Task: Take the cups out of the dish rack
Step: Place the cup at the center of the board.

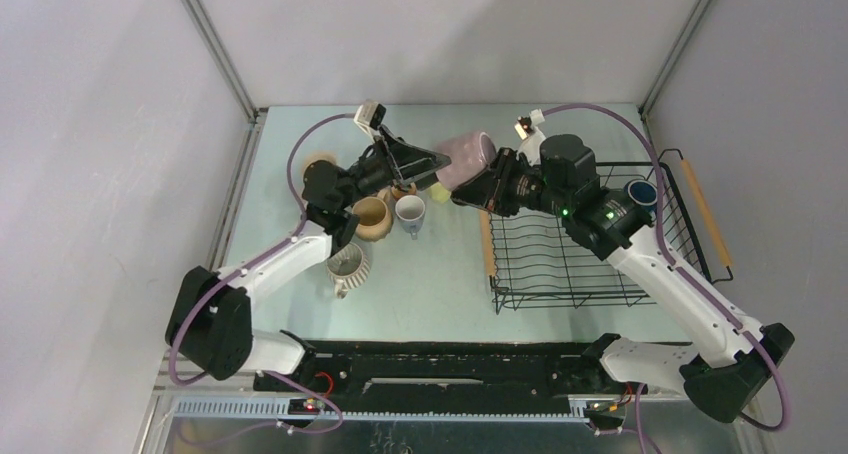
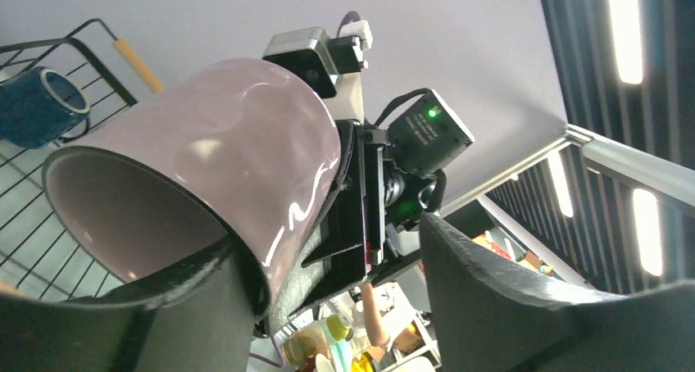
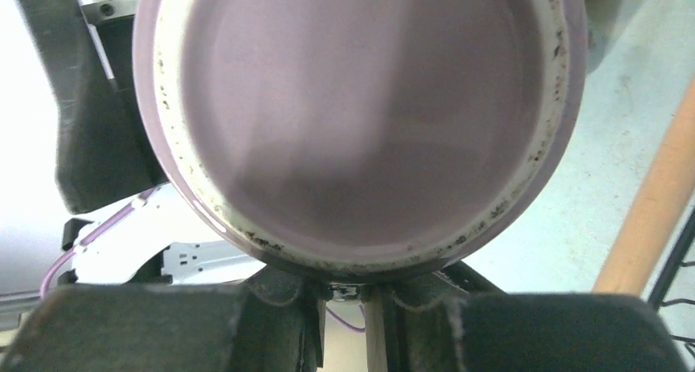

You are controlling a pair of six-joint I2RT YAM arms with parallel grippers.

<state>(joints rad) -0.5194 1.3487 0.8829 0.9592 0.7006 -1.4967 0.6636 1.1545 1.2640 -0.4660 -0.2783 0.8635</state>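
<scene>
Right gripper: jaws nearly together, clamped on the mauve-pink mug, which is held on its side in the air between the dish rack and the cups on the table. Left gripper: jaws apart at the mug's mouth, one finger at the rim, the other clear of the wall. Crowded on the table by the left wrist: tan mug, grey mug, yellow-green mug. Cream ribbed mug lies nearer the bases. Dark blue mug sits in the rack's far right corner.

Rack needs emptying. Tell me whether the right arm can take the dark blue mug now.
Probably not yet: the right gripper is shut on the mauve mug. The dark blue mug sits uncovered in the dish rack beside that arm, so reach looks fine.
</scene>
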